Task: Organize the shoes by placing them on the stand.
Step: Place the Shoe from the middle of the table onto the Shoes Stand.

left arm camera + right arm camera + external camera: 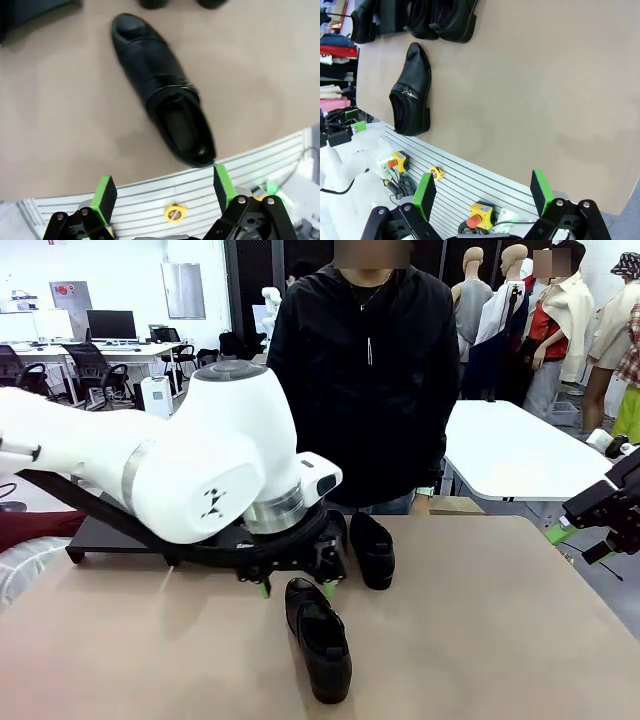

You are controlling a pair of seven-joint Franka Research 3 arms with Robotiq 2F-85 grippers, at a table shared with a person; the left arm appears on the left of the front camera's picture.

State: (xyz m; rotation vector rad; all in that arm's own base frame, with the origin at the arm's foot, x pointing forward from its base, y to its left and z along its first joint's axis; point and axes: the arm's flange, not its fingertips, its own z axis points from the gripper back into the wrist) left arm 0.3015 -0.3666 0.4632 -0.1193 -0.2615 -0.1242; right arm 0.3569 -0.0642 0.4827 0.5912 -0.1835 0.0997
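Note:
One black glossy shoe [318, 638] lies alone on the tan table, toe toward the stand. My left gripper [296, 588] hangs open well above the table, nearer the shoe's heel than its toe, touching nothing. In the left wrist view the same shoe [160, 90] lies ahead of the open left gripper [164, 187], its green pads spread wide. Another shoe [372, 550] sits by the right end of the black stand [105, 533], which my left arm mostly hides. My right gripper [582, 542] hovers open at the table's right edge. The right wrist view shows the right gripper [482, 192] empty, the lone shoe [412, 90] far off, and other shoes [445, 20] grouped at the stand.
A person in a black jacket [365, 380] stands at the far side of the table. A white table [520, 455] stands behind on the right. The tan tabletop [500, 640] to the right of the shoes is bare.

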